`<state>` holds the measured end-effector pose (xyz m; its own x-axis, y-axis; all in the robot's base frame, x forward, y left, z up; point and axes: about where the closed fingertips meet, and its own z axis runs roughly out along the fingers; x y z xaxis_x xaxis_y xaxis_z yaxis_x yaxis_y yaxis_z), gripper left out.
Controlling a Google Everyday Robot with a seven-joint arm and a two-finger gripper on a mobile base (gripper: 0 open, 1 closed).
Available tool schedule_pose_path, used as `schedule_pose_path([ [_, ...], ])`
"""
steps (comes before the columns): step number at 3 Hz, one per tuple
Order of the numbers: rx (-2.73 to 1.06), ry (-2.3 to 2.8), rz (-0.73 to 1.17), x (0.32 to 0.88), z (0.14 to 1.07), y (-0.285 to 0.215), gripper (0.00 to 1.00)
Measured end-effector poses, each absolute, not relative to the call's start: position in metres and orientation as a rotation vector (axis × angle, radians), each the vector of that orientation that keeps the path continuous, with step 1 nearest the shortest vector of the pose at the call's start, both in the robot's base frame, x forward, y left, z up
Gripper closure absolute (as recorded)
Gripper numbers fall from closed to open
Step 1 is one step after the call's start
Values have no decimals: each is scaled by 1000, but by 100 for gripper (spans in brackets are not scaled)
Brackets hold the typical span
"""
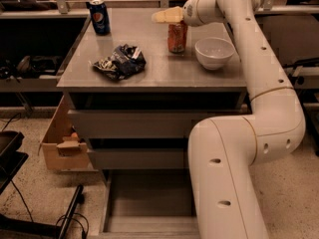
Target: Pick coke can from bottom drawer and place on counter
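Standing upright on the table point(164, 71), the coke can point(177, 37) is out of the bottom drawer point(149, 203), which lies pulled open below, so the pick and the placing look done. The pincer point(167, 16) hovers right over the can's top; I cannot tell whether it is open or closed, and what seems left is drawing clear. 1 white bowl point(214, 53) sits just beside the can, a crumpled chip bag point(119, 61) and a Pepsi can point(99, 17) farther off.

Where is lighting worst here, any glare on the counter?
Camera view: warm, dim overall; counter shows soft sheen, no hard glare; recess above the top drawer is black shadow; bottom drawer floor readable; claw, just above the coke can, is well lit.
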<state>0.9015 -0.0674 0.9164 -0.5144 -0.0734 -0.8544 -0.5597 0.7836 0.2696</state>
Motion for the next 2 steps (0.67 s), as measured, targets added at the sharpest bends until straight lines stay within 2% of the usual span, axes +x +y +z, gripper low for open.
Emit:
schedule_pose_path([
  [2,-533,2155,497,831,992,-119,0],
])
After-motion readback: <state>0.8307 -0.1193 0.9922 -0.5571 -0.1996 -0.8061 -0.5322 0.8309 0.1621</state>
